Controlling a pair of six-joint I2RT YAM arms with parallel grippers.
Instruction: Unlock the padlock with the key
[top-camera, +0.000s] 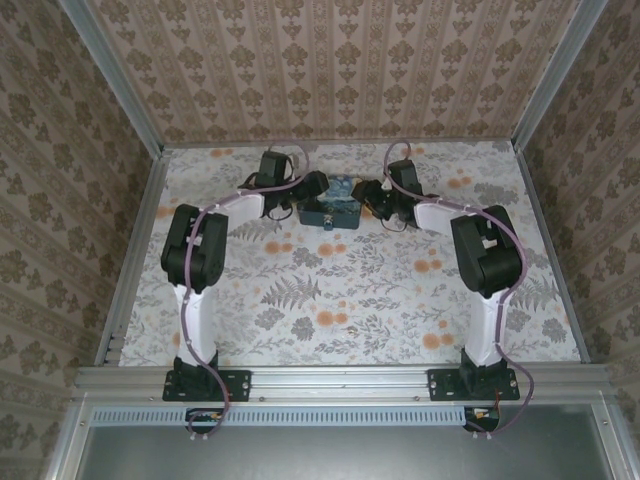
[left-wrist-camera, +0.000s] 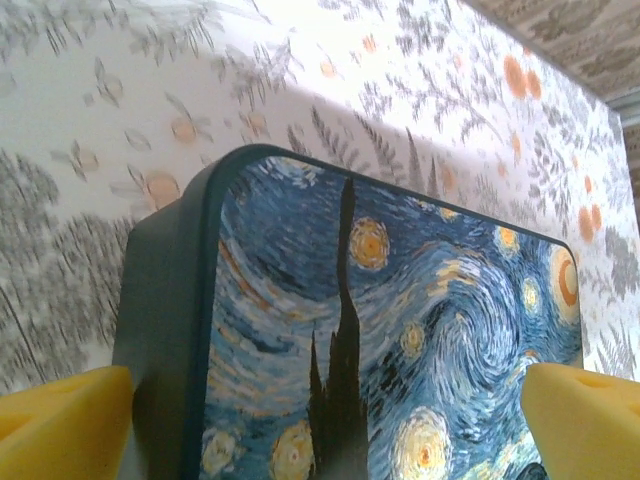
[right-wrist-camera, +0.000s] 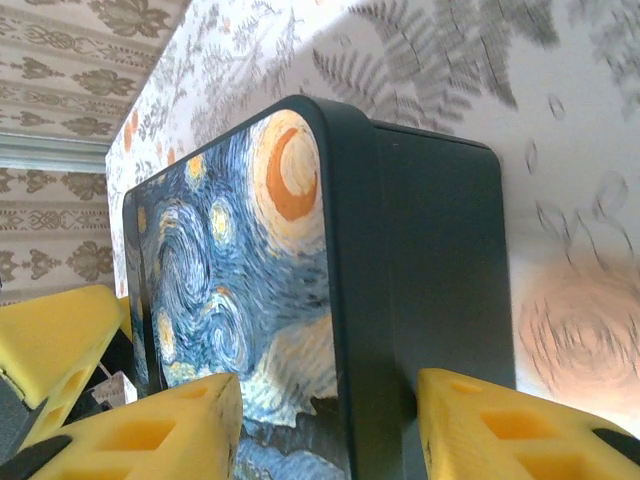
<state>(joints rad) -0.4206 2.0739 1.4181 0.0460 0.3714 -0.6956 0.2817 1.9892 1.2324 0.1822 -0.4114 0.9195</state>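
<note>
Well, far across the desk (top-camera: 350, 300) the left tool (left-wrist-camera: 325, 425) gapes wide over the blue tin (top-camera: 333, 205). The right tool (right-wrist-camera: 330, 440) straddles one end, half-closed; I can't tell if it grips. The padlock (top-camera: 328, 221) is a speck at the tin's near face.

The tin (top-camera: 335, 205) has a lid painted with blue swirls, yellow stars, an orange crescent and a black spire. Its side walls are plain dark teal. The table (top-camera: 350, 300) is white, printed with grey ferns and leaves and scattered orange blossoms. The walls (top-camera: 330, 60) are beige wallpaper with brown damask motifs between striped bands. The left arm (top-camera: 195, 290) and right arm (top-camera: 487, 300) are white with black joints, and purplish cables (top-camera: 183, 330) run along them. The left gripper (left-wrist-camera: 325, 425) and right gripper (right-wrist-camera: 330, 430) have bright yellow foam pads (right-wrist-camera: 500, 420). The near rails (top-camera: 340, 378) are silver.
</note>
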